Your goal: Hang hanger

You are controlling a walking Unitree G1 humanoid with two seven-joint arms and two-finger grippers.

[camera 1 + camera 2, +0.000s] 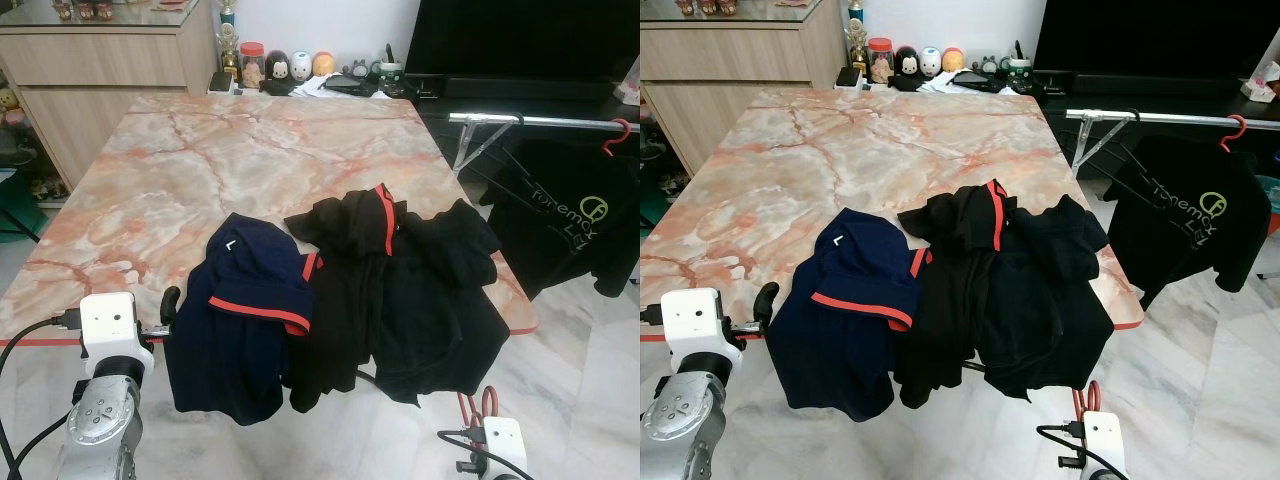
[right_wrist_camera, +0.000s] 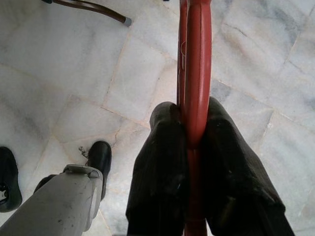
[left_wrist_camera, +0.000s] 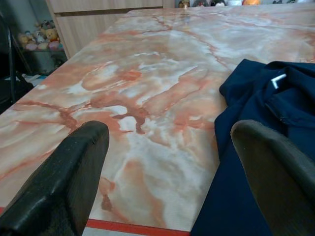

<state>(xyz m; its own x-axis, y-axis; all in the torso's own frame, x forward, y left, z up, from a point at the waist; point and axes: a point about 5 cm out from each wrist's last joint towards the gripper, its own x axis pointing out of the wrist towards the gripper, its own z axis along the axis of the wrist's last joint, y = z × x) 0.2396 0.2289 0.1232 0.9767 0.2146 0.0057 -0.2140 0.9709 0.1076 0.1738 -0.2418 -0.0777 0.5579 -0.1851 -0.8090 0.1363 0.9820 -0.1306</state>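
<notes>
My right gripper (image 2: 194,113) is shut on a red hanger (image 2: 196,59), held low over the floor beyond the table's front right corner. The same red hanger (image 1: 478,405) peeks out under a black shirt (image 1: 410,290) that drapes over the table's front edge. A navy shirt with a red-trimmed collar (image 1: 245,310) lies to the left of it. By the table's front left edge, beside the navy shirt (image 3: 266,108), my left gripper (image 3: 167,187) stands open and holds nothing. A metal clothes rail (image 1: 560,120) on the right carries a black printed T-shirt (image 1: 570,220) on another red hanger (image 1: 618,135).
The marble table (image 1: 230,150) spreads ahead, with figurines and jars (image 1: 290,68) along its far edge. A wooden cabinet (image 1: 100,60) stands at the back left and a dark TV (image 1: 520,40) at the back right. Black shoes stand on the tiled floor (image 2: 59,59).
</notes>
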